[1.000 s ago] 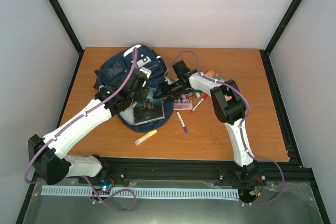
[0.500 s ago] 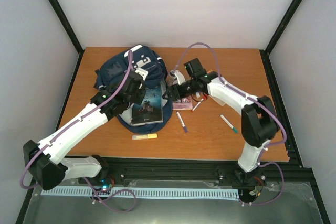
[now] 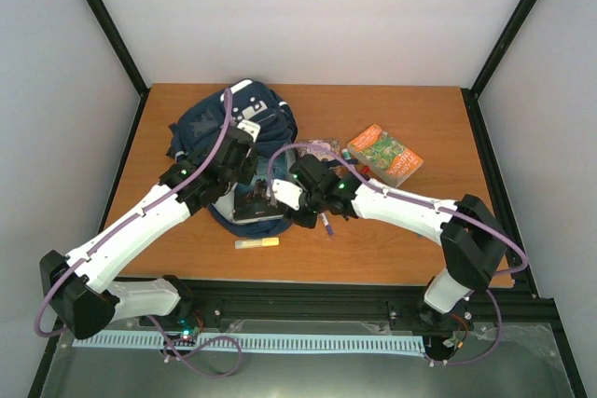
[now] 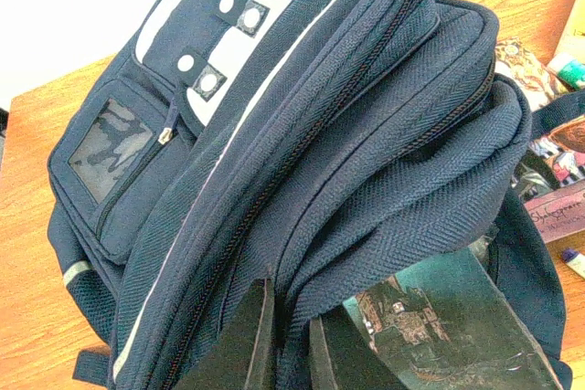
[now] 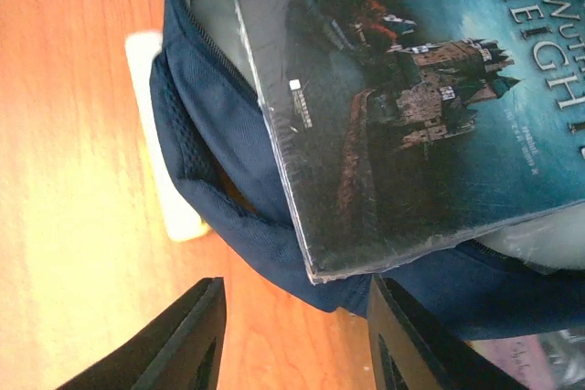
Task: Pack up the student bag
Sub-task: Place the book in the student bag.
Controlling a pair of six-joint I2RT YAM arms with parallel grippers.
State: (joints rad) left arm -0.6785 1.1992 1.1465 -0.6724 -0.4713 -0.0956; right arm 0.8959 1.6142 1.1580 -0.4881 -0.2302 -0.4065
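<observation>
Inside the navy fabric backpack (image 4: 274, 134) clamped by the left gripper (image 4: 291, 310), a teal paperback (image 5: 430, 107) is sitting partway, right gripper (image 5: 294, 294) gaping.

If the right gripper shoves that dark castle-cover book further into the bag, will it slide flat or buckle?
Probably slides as one stiff slab: the book lies flat with straight edges. Its glossy cover looks slippery, so a push may skid. The student bag is soft, creased fabric, likely to bunch unless the left gripper holds its flap.
</observation>
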